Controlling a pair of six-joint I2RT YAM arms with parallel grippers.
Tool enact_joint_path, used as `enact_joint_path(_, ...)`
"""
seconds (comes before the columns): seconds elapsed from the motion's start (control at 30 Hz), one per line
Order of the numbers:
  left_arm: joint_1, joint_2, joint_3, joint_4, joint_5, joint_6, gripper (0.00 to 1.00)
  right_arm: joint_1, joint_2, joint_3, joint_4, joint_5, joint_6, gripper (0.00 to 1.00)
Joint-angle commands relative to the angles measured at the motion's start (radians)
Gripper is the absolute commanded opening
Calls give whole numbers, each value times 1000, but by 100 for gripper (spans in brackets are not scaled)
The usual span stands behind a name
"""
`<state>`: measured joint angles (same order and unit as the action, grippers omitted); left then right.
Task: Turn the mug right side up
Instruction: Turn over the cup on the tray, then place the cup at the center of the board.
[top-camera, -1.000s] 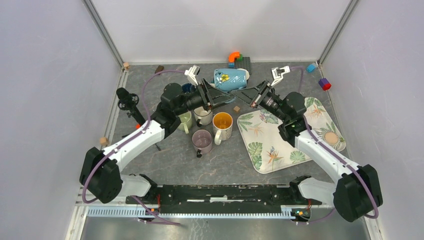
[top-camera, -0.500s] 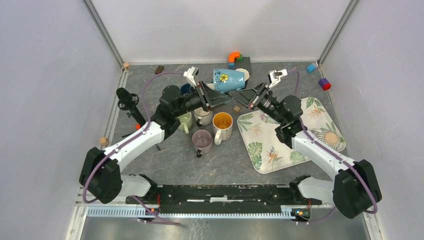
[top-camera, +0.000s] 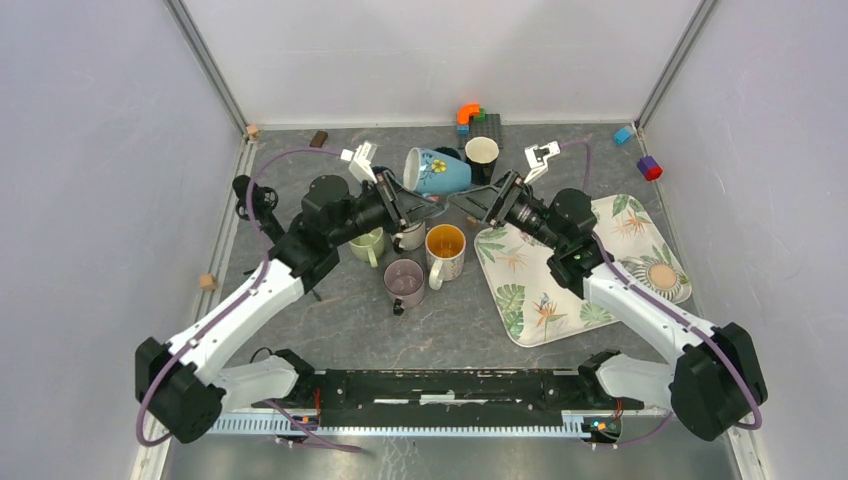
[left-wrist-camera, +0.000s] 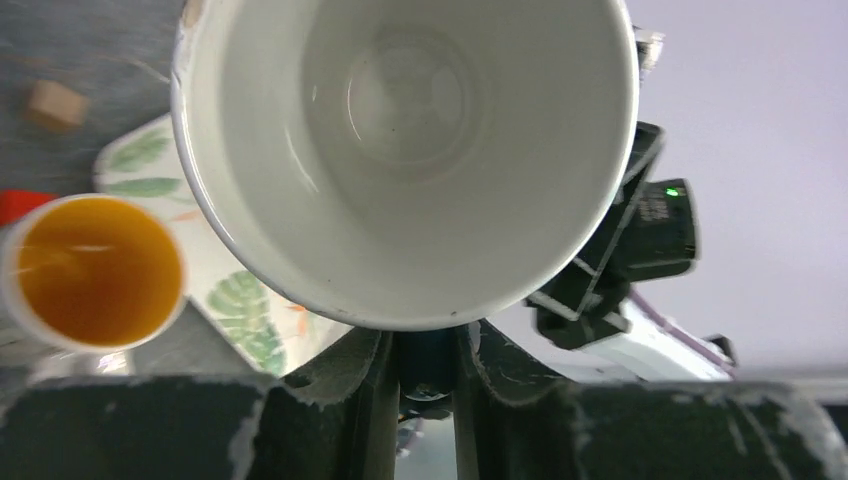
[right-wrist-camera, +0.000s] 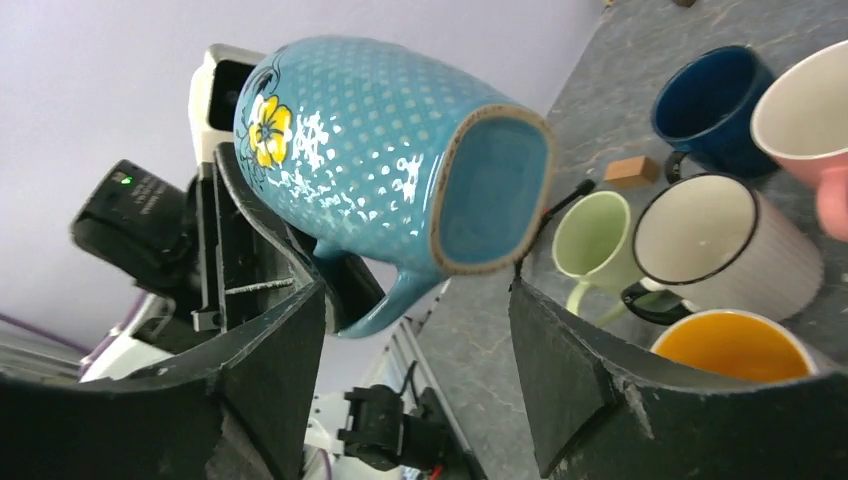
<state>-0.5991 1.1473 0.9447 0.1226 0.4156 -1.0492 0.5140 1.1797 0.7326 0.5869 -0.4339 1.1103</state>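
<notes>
Within the last second the blue mug (top-camera: 440, 172) has shifted from its spot by the middle of the counter's far edge, a little toward the left edge and the near edge. It now hangs in the air between the two arms rather than resting on the surface. A paper cup (top-camera: 481, 152) that it had mostly covered now shows behind it. The left claw (left-wrist-camera: 425, 348) has carried it there. Its fingers are clamped on the mug's handle, which hangs on the underside, and the left wrist view looks straight into the empty white interior. The right claw (right-wrist-camera: 415, 295) is spread wide and grips nothing. Its two fingers frame the mug's base without touching it. This suggests that the lift is done and the rotation is only partly done. The mug's long axis lies close to level, running roughly along the far edge. Its mouth points toward the left edge, back at the left wrist, and its base toward the right edge, facing the right claw. From the right wrist view the mouth end sits somewhat higher than the base. To count as right side up the mouth still has to swing up to face the ceiling, and the base must then be set down on a bare patch clear of the cluster of mugs, among them the orange mug (top-camera: 445, 243).
</notes>
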Motion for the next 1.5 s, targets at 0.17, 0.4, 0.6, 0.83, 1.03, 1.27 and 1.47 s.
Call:
enact_joint_path(0.17,1,-254,96,-497,-465,322,2,7,-109,80,-320,149,-365,80)
enact_joint_path(0.4,2,-365,108,-842,-707,380,2,7,-138,136,-491,223,-546,87)
enact_joint_path(0.6,0,-408,69,-1018,-757,331,2,7,-159,133,-523,260,-602,91)
enact_joint_path(0.83,1,-388,2,-1089,-754,258,2,7,-163,113,-521,266,-611,92)
enact_joint_path(1.03,2,-359,-102,-1054,-711,212,2,7,-170,98,-518,266,-614,91)
enact_joint_path(1.27,1,-340,-234,-922,-681,161,2,6,-164,91,-517,261,-618,92)
enact_joint_path(1.47,0,-331,-319,-794,-648,156,2,7,-154,89,-519,258,-620,91)
